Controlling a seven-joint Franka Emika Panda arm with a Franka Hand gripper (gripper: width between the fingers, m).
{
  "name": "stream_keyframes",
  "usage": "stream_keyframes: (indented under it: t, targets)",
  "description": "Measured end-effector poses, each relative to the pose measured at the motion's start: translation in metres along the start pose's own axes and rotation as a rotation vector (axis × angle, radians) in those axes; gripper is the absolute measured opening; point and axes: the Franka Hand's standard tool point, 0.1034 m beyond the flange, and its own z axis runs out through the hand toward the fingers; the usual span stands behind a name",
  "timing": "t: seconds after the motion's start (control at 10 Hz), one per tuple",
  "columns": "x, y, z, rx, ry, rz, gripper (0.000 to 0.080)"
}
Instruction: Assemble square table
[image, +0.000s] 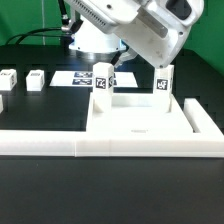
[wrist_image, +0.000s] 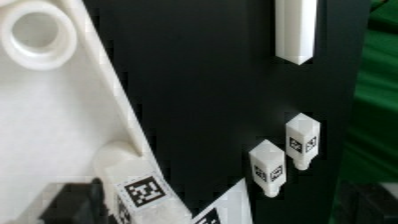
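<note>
Hand (wrist_image: 146, 210) is hanging with jaws wide apart, gripping nothing, above the back edge of the square table's slab (image: 140, 122). The slab is lying flat on the black bench (image: 110, 195), nested inside the low white wall (image: 50, 145). Two legs are standing upright at its far corners (image: 103, 80) (image: 163, 82). Loose legs (image: 36, 78) are resting at the exterior view's left.

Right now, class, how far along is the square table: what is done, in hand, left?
Done: two upright legs stand at the tabletop's far corners; how firmly seated is unclear. In hand: nothing seen held; the arm hangs above them. Left: two loose legs sit at the exterior view's left.
</note>
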Motion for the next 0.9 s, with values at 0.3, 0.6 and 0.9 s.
stream_keyframes:
  t: [0.3,0.6,0.9]
  targets:
    - [0.019,-0.052,0.021,0.053,0.023,0.180,0.0649]
    - [0.037,-0.073,0.049,0.167,-0.012,0.492,0.0649]
    - [0.037,-0.068,0.050,0.164,-0.020,0.664,0.0649]
